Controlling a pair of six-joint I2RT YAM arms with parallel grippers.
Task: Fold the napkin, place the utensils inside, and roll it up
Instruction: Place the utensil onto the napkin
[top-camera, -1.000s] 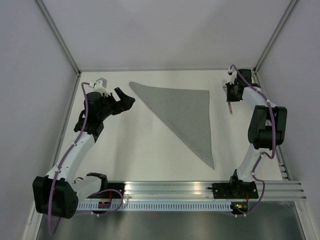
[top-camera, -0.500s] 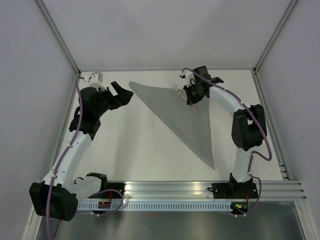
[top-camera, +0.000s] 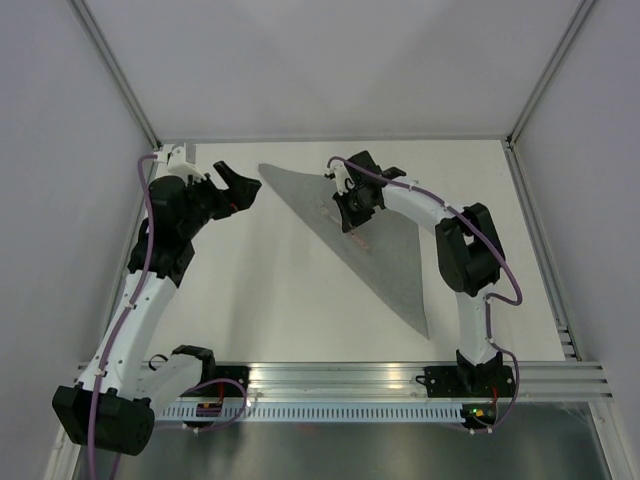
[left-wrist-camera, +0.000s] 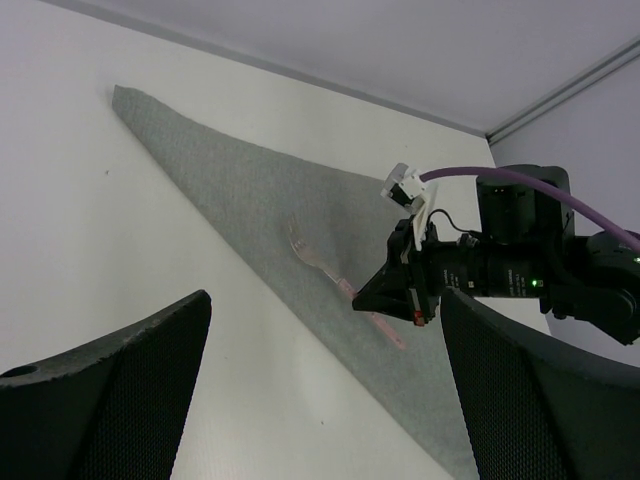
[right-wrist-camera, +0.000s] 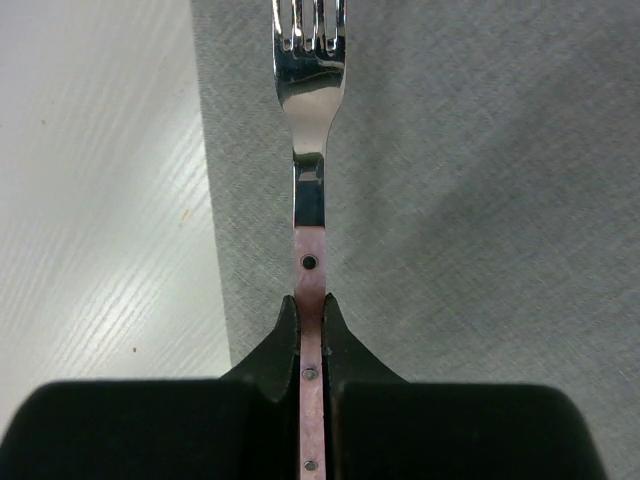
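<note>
from above, the napkin (top-camera: 385, 240) lies flat on the white table (top-camera: 270, 300), folded into a triangle with its longest point reaching toward the near edge. the right gripper (top-camera: 350, 218) is stretched out over the upper left part of the cloth, close to the long slanted edge. the left gripper (top-camera: 240, 190) hangs over bare table just beside the napkin's far left corner. its two fingers are spread wide, with nothing between them.

through the left wrist camera, those dark fingers frame the view on either side, well apart and empty. beyond them the right gripper holds the fork (left-wrist-camera: 312, 256) low over the napkin, tines pointing away from it and pink handle running back into its grip. the tines look to be touching the cloth, though from this angle i cannot be sure.

through the right wrist camera, the fingers are closed tight on the pinkish, riveted handle, one on each side. the silvery neck and tines stick straight out ahead. grey weave fills the view under and to the right of the fork, and the napkin's edge runs just to its left, with white table past that.
</note>
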